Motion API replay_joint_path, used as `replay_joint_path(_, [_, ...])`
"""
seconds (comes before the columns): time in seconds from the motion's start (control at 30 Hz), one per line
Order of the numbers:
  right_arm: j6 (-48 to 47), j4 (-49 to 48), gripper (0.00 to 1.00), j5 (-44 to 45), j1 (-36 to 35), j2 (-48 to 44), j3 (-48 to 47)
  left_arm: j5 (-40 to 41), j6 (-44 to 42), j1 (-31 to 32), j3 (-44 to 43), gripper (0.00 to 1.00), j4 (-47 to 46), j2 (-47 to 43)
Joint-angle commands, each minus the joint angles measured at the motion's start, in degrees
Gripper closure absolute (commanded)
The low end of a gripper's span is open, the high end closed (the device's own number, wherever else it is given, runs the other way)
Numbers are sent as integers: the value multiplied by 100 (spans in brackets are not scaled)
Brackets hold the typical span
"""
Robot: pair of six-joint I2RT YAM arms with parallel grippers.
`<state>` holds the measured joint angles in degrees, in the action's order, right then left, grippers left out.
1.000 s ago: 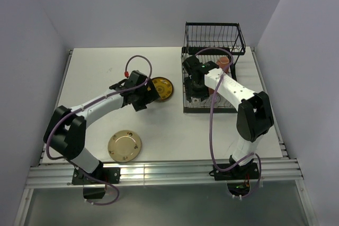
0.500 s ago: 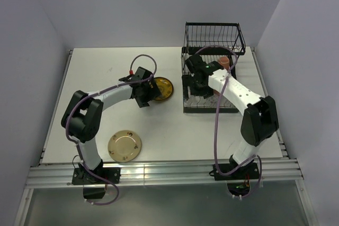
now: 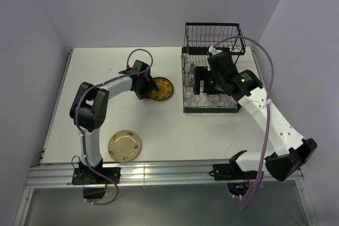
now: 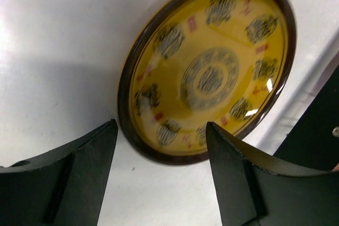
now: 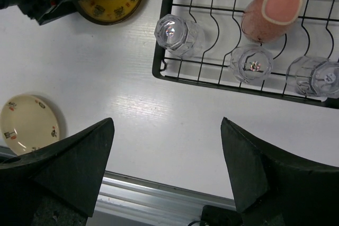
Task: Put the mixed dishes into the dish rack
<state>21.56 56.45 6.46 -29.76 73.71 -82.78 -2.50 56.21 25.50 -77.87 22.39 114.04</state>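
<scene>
The yellow patterned plate (image 3: pixel 160 88) lies flat on the table left of the black wire dish rack (image 3: pixel 212 107). My left gripper (image 3: pixel 146 85) is open and low at the plate's left edge. In the left wrist view its fingers stand either side of the plate's near rim (image 4: pixel 209 67) without touching it. My right gripper (image 3: pixel 201 80) is open and empty, high above the rack's low section. That section (image 5: pixel 167 3) holds three clear glasses (image 5: pixel 175 33) (image 5: pixel 251 64) (image 5: pixel 318 75) and an orange-and-white mug (image 5: pixel 270 11). The tan speckled plate (image 3: pixel 125 145) lies at the front left. The dark bowl is not in view.
The rack's tall basket section (image 3: pixel 214 38) stands at the back against the wall. The left arm's purple cable (image 3: pixel 139 56) loops above the yellow plate. Bare table lies between the two plates and in front of the rack. A metal rail (image 3: pixel 159 173) runs along the near edge.
My right arm has lifted out of the rack and swung its elbow out to the right. My left gripper has slid closer to the yellow plate's edge.
</scene>
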Motion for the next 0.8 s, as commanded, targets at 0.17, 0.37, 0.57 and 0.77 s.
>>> replay_joint_path(0.17, [94, 288, 11, 145, -39, -489, -353, 215, -241, -10, -177, 56, 81, 382])
replay_joint_path(0.37, [146, 288, 11, 163, -39, -551, -256, 215, -373, -10, -168, 81, 125, 488])
replay_joint_path(0.57, [252, 183, 11, 136, -39, -639, -19, 435, -470, -88, 104, 100, 90, 190])
replay_joint_path(0.77, [366, -46, 11, -118, -39, -744, 201, 593, -409, -177, 1131, 100, -173, -1195])
